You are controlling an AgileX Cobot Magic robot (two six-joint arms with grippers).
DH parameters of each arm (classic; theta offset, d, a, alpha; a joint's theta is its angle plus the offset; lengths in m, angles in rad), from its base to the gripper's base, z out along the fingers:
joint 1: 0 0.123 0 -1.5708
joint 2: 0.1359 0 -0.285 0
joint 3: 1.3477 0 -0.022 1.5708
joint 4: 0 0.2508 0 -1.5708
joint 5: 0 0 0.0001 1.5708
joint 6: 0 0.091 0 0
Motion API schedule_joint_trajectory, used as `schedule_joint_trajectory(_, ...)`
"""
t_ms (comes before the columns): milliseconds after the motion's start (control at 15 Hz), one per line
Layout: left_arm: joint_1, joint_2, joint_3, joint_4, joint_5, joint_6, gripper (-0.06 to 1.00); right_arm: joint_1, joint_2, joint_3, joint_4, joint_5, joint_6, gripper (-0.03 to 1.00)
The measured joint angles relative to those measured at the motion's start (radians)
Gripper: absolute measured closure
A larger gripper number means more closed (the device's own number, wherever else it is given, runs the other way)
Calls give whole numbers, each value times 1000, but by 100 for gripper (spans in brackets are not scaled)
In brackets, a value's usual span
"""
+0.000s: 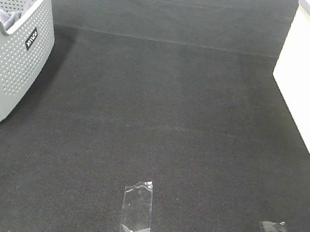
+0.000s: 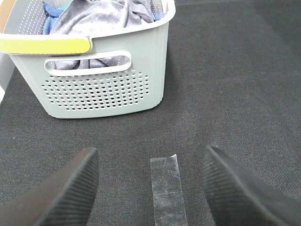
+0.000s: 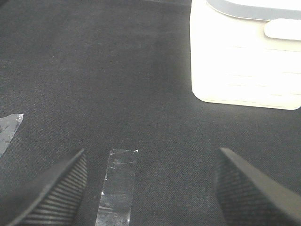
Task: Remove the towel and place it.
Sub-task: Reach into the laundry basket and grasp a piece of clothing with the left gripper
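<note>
While left gripper [image 2: 149,157] and right gripper [image 3: 151,155] gape empty, terry towel [image 2: 101,19] lies crumpled in perforated basket [image 2: 108,89], long axis unreadable.

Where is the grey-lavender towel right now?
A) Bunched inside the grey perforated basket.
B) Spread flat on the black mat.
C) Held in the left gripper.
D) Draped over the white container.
A: the towel lies crumpled inside the basket, while the left gripper and right gripper are both open and empty.
</note>
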Motion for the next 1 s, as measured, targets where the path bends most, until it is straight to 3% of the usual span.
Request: schedule_joint_trajectory(1000, 0, 0, 0, 0, 0, 0, 33, 0, 0, 0, 0, 0, 0, 26)
